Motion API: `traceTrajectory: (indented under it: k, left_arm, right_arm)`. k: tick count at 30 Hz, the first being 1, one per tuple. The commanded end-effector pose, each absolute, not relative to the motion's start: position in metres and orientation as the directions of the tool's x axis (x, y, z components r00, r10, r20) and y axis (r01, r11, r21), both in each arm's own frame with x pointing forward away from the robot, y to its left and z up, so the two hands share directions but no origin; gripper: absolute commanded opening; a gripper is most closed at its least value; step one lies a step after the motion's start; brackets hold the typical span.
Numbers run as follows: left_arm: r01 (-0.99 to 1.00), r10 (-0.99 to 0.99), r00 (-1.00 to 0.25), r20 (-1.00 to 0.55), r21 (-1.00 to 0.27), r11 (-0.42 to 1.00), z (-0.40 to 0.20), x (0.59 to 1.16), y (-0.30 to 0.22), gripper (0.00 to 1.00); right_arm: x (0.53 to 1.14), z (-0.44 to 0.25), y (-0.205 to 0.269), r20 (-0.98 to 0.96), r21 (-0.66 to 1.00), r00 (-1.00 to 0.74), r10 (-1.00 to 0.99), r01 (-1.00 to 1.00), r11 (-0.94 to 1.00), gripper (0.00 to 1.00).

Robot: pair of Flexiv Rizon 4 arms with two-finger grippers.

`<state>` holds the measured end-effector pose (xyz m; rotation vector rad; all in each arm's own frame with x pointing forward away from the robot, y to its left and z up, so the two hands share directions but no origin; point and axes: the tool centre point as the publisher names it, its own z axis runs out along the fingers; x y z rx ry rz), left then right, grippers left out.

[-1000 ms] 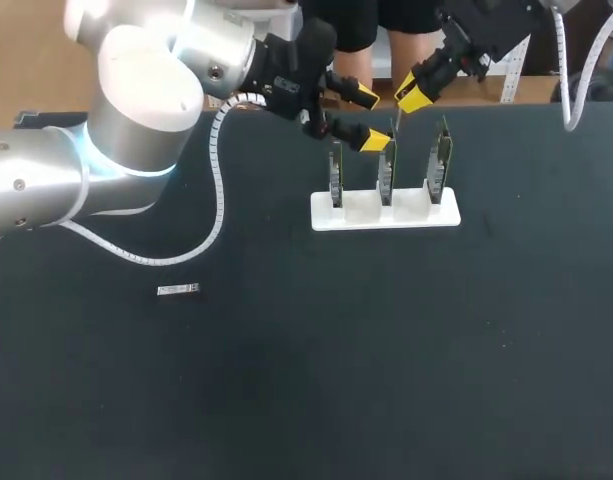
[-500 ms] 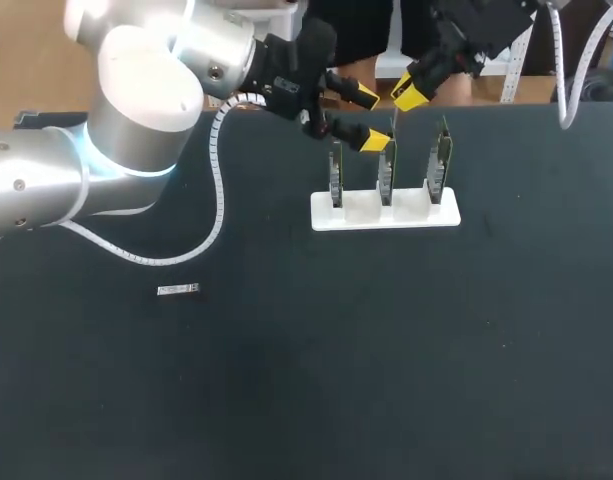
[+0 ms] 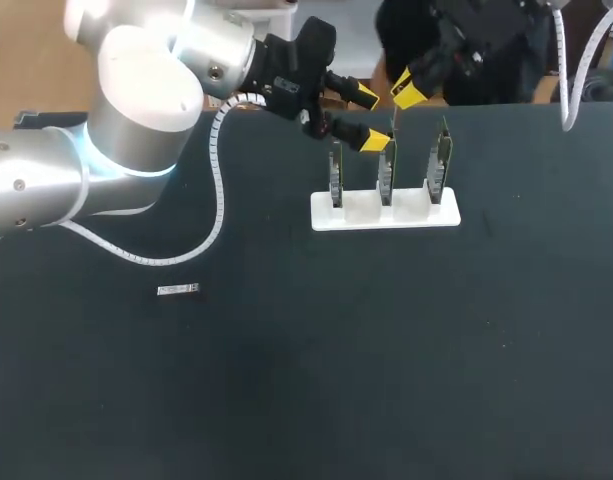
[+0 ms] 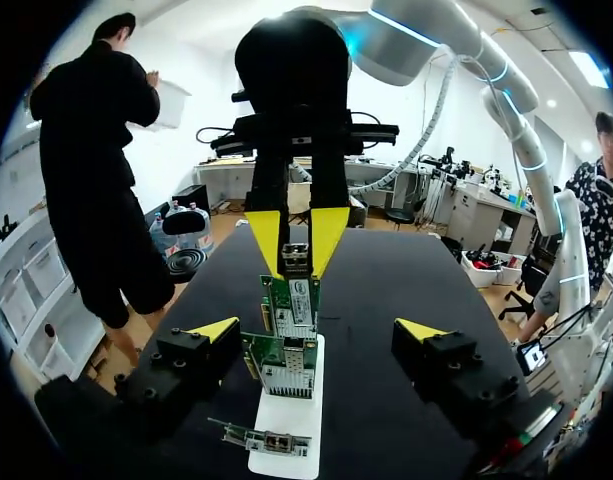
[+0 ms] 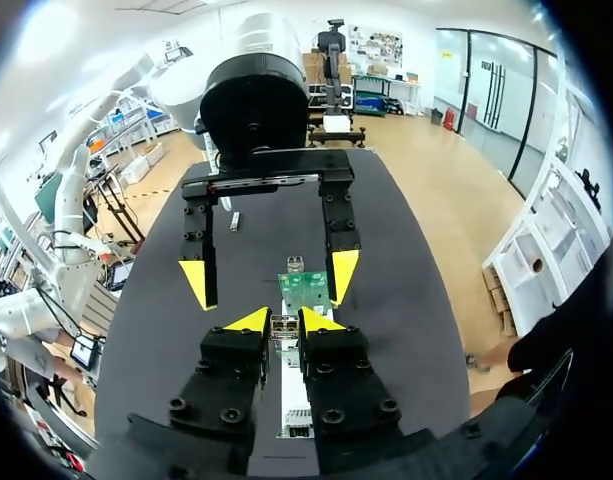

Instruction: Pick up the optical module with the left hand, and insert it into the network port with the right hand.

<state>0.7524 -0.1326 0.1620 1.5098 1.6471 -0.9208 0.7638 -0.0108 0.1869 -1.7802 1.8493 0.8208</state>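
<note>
While the optical module (image 4: pixel 296 258) is being clamped from both sides by the right gripper (image 5: pixel 284 318), at twelve o'clock above the white holder (image 3: pixel 386 218) and its row of network cards (image 3: pixel 386 175), the left gripper (image 3: pixel 369 120) is being held spread wide at the holder's eleven o'clock, grasping nothing. The module is being judged small, light, rigid and smooth-cased, hence slippery; its flat sides near the rear are being favoured, the nose being left free for insertion.
</note>
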Motion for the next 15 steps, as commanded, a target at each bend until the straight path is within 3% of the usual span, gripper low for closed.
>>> traceTrajectory:
  k: [1, 15]
  left_arm:
    - [0.997, 0.494, -0.066, -0.867, -0.041, 0.061, 0.1622, 0.7537, -0.1330, 1.00]
    - [0.997, 0.494, -0.066, -0.867, -0.041, 0.061, 0.1622, 0.7537, -0.1330, 1.00]
  right_arm:
    - [0.7603, 0.1854, -0.0088, -0.672, 0.108, -0.081, -0.736, -0.994, 0.010, 0.00]
    - [0.7607, 0.1804, -0.0041, -0.653, 0.131, -0.100, -0.750, -0.991, 0.018, 0.00]
